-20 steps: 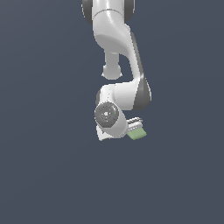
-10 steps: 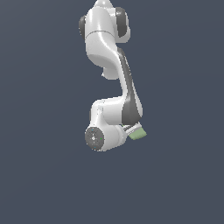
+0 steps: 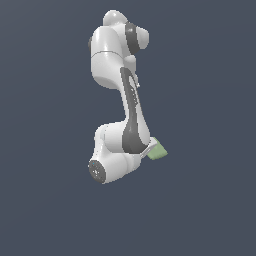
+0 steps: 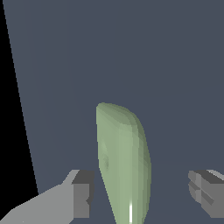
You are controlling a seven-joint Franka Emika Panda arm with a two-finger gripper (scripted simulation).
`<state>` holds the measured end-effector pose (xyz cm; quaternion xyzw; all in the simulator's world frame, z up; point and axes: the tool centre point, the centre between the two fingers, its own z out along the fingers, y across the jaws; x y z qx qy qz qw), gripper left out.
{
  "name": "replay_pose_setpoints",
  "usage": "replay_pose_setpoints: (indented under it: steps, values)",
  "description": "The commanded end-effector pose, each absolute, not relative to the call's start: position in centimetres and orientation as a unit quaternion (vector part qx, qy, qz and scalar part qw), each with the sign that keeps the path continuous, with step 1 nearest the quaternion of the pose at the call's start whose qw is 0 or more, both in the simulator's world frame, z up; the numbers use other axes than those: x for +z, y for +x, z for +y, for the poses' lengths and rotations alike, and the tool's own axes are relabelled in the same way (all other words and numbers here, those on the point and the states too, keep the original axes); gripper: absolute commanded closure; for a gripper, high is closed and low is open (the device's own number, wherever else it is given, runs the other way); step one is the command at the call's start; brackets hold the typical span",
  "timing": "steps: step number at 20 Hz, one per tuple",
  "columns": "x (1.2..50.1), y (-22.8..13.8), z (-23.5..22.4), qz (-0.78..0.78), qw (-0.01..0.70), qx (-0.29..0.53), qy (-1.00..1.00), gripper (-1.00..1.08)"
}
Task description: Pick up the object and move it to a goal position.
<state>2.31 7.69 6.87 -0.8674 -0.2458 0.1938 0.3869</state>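
Note:
The object point(image 4: 123, 162) is a pale green flat slab with one rounded end, and it stands edge-on between my fingers in the wrist view. My gripper point(image 4: 142, 189) is open around it. One grey finger point(image 4: 83, 192) sits close beside the slab, and the other finger point(image 4: 204, 190) stands well apart from it. In the exterior view the object point(image 3: 159, 150) pokes out on the exterior view's right of the white and grey arm point(image 3: 127, 125). There the arm hides most of my gripper point(image 3: 147, 152), of which only a grey sliver shows.
A plain dark blue-grey surface point(image 3: 210, 200) fills the background in both views. A black band point(image 4: 8, 131) runs down one side of the wrist view. No other objects show.
The arm's links have swung and its lower joint has shifted toward the exterior view's left. The green object has stayed in about the same place, with the hand still by it.

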Motion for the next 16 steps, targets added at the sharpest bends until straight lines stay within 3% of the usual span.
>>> replay_pose_setpoints:
  steps: [1, 16]
  values:
    - [6.92, 2.27, 7.73, -0.254, 0.405, 0.192, -0.857, -0.6]
    - [6.53, 1.8, 8.08, -0.262, 0.422, 0.189, -0.847, -0.6]
